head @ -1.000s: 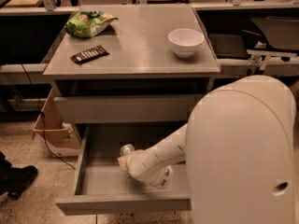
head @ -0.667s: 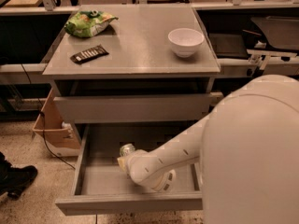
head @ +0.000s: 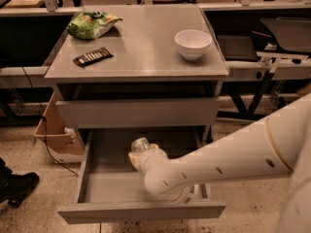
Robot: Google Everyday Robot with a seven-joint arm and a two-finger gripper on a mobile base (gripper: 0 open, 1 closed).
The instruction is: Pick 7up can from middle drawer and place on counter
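Where the middle drawer (head: 141, 211) stood open below the counter (head: 141, 57), we saw the robot's pale arm (head: 218, 164) reaching in from the right, across the tray. The gripper (head: 138, 155) was rising from low inside the drawer, near its back and a little left of the middle. The wrist hid most of it, but we could tell that it was closed on the can. Right at the gripper we made out the 7up can (head: 140, 143). It was upright as far as we could see, with only its silvery top showing above the wrist. The can was being lifted from the drawer, not on the counter.

On the counter we noted a white bowl (head: 193, 42) towards the right. A green snack bag (head: 92, 24) lay at the back left corner, and a dark flat packet (head: 93, 56) lay just in front of the bag. The upper drawer front (head: 136, 111) was closed. A cardboard box (head: 53, 135) stood on the floor to the cabinet's left.
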